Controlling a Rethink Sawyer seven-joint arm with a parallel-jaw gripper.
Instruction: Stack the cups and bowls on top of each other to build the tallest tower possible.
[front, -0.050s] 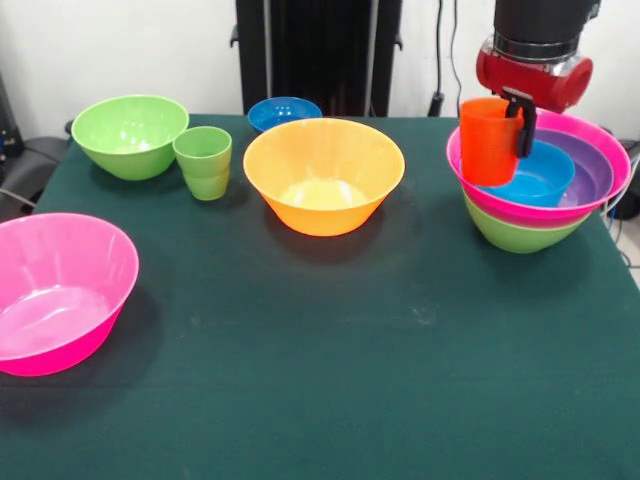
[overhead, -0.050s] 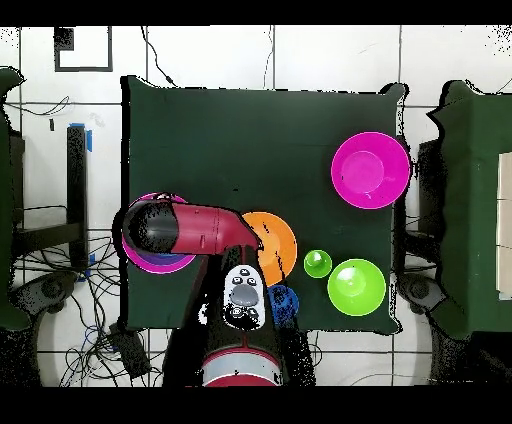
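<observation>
The gripper (front, -0.050s: 519, 125) is clamped on the rim of the orange-red cup (front, -0.050s: 489, 140), holding it over the near edge of the tower (front, -0.050s: 540, 200), a green bowl under pink, purple and blue ones, while the big orange bowl (front, -0.050s: 323, 175) sits mid-table.

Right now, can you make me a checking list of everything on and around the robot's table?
Surface: dark green table cloth, flat, no spills seen.
Job's things: tower of green, pink, purple and blue bowls at one edge; loose orange bowl, green bowl, pink bowl, small blue bowl, green cup.
Clutter: nothing seen.
Grippers: gripper holds the orange-red cup over the tower, one finger outside the cup wall.
Cables: loose wires on the floor.
Surroundings: white tiled floor, white wall.
</observation>
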